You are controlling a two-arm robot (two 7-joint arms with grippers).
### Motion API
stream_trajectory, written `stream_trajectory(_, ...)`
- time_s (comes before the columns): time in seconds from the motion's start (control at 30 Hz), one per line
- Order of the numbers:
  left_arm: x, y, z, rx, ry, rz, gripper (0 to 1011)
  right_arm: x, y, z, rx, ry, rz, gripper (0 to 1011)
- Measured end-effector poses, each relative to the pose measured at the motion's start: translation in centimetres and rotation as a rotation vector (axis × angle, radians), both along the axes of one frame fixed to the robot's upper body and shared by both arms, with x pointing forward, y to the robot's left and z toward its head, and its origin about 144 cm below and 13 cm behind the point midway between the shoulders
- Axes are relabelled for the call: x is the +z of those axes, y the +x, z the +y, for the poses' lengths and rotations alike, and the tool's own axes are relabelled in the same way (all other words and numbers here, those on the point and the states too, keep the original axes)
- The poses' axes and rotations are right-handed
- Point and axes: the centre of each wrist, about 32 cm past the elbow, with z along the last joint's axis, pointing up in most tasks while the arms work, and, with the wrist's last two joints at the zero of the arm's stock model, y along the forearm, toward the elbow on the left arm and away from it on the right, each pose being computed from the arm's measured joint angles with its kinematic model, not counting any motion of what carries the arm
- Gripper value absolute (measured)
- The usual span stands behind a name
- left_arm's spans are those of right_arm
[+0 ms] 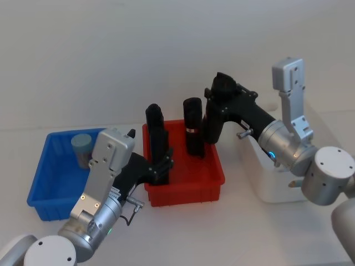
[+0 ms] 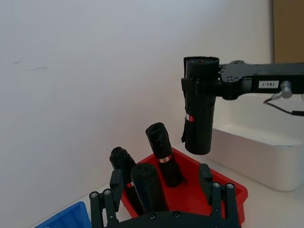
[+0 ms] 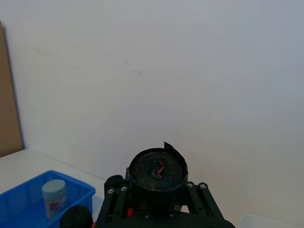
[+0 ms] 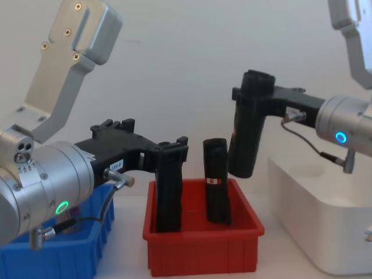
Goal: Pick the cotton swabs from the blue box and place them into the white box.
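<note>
Blue box (image 1: 41,183): far left; one swab jar (image 1: 82,148) stands inside, untouched.
Left gripper (image 1: 162,165): above the red bin (image 1: 213,183), fingers open around a black roll (image 1: 157,138).
Right gripper (image 1: 213,113): raised by the bin's right wall, shut round a second black roll (image 4: 249,125).
White box (image 1: 277,185): far right, open-topped.
Advice: neither arm holds a swab; lift rolls clear of bin walls first.

Head view looks down, chest view looks across close and low; both share the red bin (image 1: 186,180).
</note>
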Motion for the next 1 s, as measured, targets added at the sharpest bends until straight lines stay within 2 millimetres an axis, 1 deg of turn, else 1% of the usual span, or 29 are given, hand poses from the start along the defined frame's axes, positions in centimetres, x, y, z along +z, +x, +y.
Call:
stream_trajectory(0.07,0.0,0.0,0.0,0.0,0.0,0.0,1004,0.7,-0.7,-0.2,-0.04,0.006,-0.01,495)
stream_trajectory(0.37,0.0,0.0,0.0,0.0,0.0,0.0,1004,2.5,-2.4,-1.2,-0.144,0.001,-0.02,494)
stream_trajectory(0.47,0.0,0.0,0.0,0.0,0.0,0.0,1004,3.2,-3.2,-1.9,-0.194,-0.006,-0.018,494)
stream_trajectory(0.73,0.0,0.0,0.0,0.0,0.0,0.0,1004,3.9,-4.4,-3.4,-0.275,-0.018,0.0,494)
stream_trajectory(0.8,0.0,0.0,0.0,0.0,0.0,0.0,1004,4.1,-4.8,-4.0,-0.304,-0.025,0.01,494)
stream_trajectory(1.0,0.0,0.0,0.0,0.0,0.0,0.0,1004,4.1,-5.6,-4.9,-0.345,-0.035,0.031,495)
